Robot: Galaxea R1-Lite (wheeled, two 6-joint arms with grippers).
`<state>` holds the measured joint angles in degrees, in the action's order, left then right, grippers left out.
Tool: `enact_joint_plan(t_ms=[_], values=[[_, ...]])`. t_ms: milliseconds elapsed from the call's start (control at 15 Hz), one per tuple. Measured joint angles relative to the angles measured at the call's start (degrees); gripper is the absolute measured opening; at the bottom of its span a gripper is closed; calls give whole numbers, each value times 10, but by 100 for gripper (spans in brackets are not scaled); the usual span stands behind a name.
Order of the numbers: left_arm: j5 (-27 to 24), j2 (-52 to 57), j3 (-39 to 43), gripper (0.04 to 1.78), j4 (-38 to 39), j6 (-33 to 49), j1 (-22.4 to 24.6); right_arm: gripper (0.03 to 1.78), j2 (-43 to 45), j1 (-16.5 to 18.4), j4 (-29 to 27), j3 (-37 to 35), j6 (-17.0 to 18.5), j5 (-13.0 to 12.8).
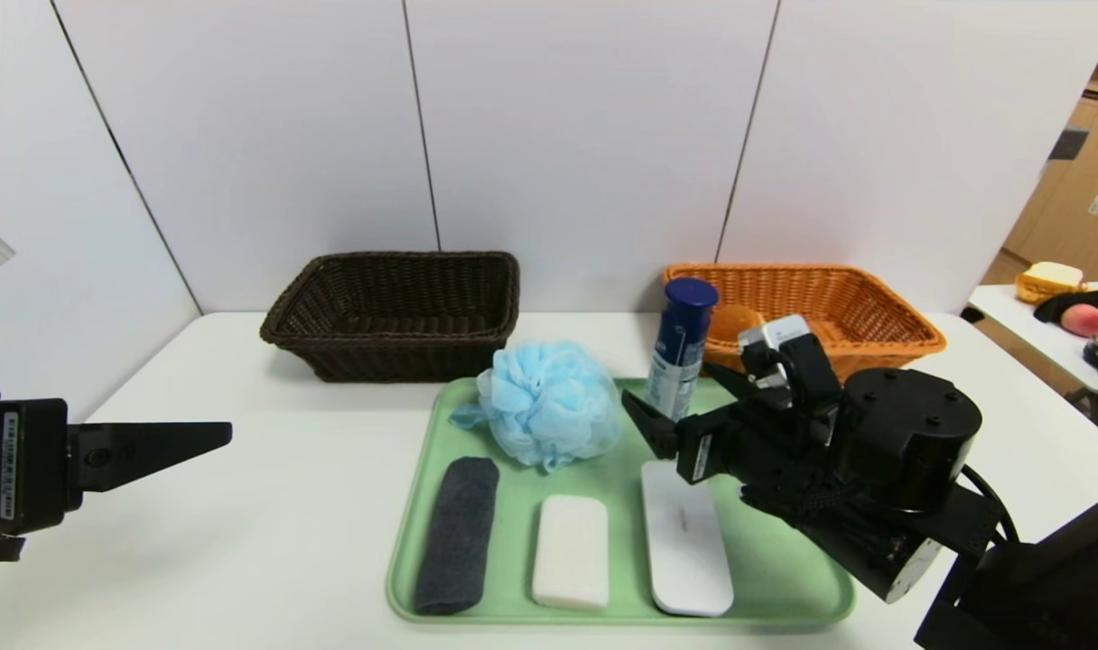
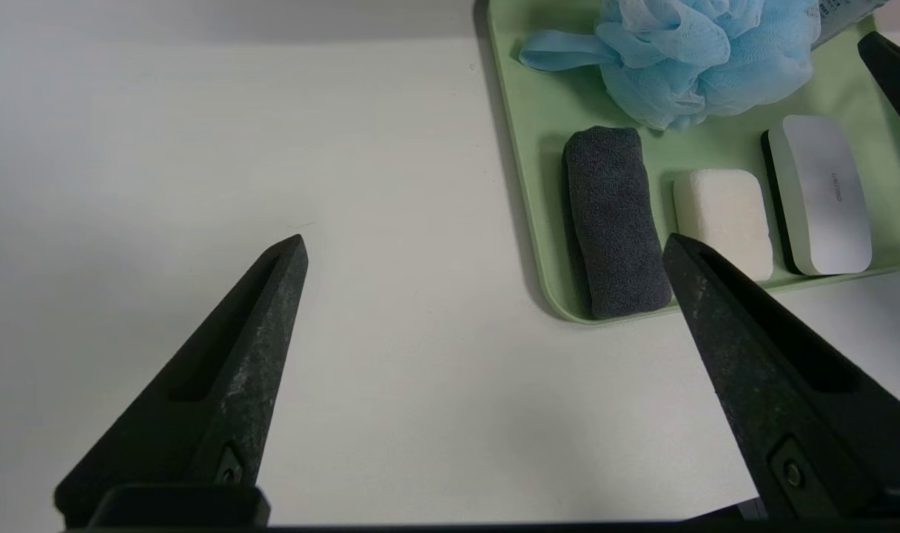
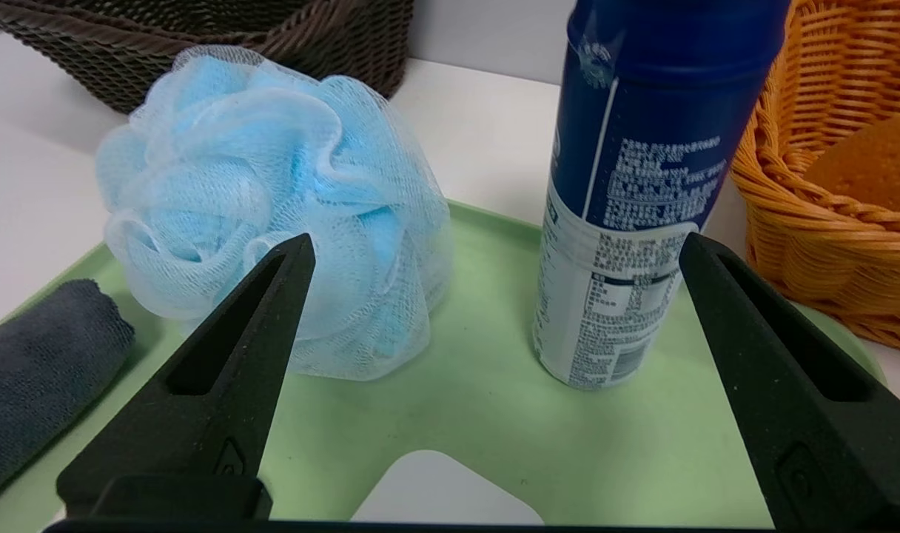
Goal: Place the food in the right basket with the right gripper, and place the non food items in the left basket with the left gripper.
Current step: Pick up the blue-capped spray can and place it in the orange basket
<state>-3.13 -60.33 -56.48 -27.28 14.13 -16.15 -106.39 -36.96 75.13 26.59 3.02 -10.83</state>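
Observation:
A green tray holds a blue bath pouf, an upright blue-and-white spray can, a rolled dark grey towel, a white soap bar and a flat white device. A dark brown basket stands back left. An orange basket back right holds a brown bun. My right gripper is open and empty over the tray, facing the can and pouf. My left gripper is open and empty over bare table left of the tray.
White wall panels stand close behind both baskets. A side table with a peach and other items is at the far right. Bare white tabletop lies between my left gripper and the tray.

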Motion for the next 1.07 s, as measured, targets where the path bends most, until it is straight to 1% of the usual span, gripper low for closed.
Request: enact_joint_plan(t_ms=[200, 467, 733, 1067], values=[[-1, -2, 1, 169, 1, 0, -1, 170, 3, 7, 0, -9, -4, -7], [-1, -7, 0, 169, 4, 0, -6, 170, 7, 19, -1, -10, -4, -8], [-1, -8, -1, 169, 3, 0, -9, 170, -9, 35, 3, 3, 2, -2], [-1, -7, 1, 169, 2, 0, -9, 170, -38, 38, 4, 32, 17, 0]])
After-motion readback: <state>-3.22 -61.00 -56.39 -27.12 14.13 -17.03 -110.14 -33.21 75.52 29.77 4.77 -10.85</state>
